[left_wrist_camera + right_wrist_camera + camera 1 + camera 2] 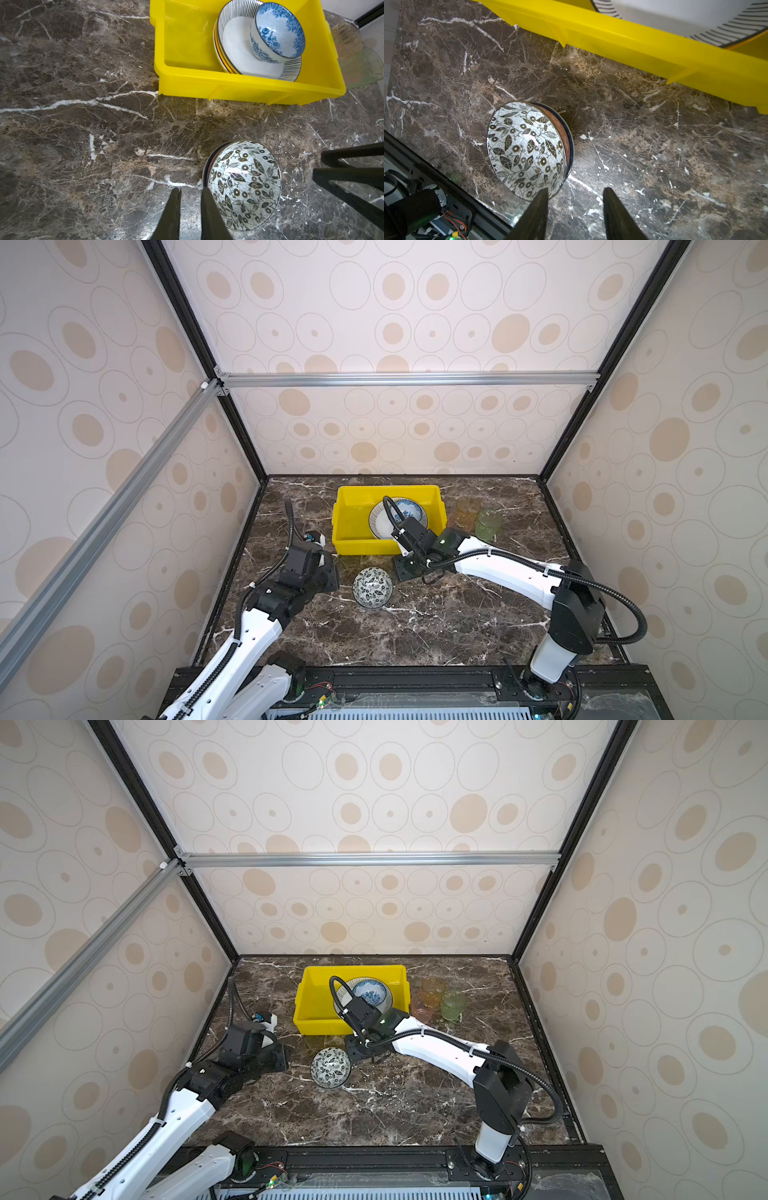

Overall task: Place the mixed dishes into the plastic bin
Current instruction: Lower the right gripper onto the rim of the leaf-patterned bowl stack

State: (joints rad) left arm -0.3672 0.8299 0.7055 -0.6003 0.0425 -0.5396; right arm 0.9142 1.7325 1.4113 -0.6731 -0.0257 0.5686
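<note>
Left wrist view: the black-white bowl (244, 187) is seen upright on the table (83, 124), just before the plastic bin (228, 87), in which a striped plate (234, 41) and a blue-floral bowl (278, 31) are laid. The left hand (191, 192) is held slightly parted beside the bowl, the right hand (576, 191) spread; nothing is gripped.

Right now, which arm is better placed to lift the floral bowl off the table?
Probably right: the right gripper stands open wider, one finger at the rim of the floral bowl, near the yellow bin. The left gripper is barely open beside it.
</note>
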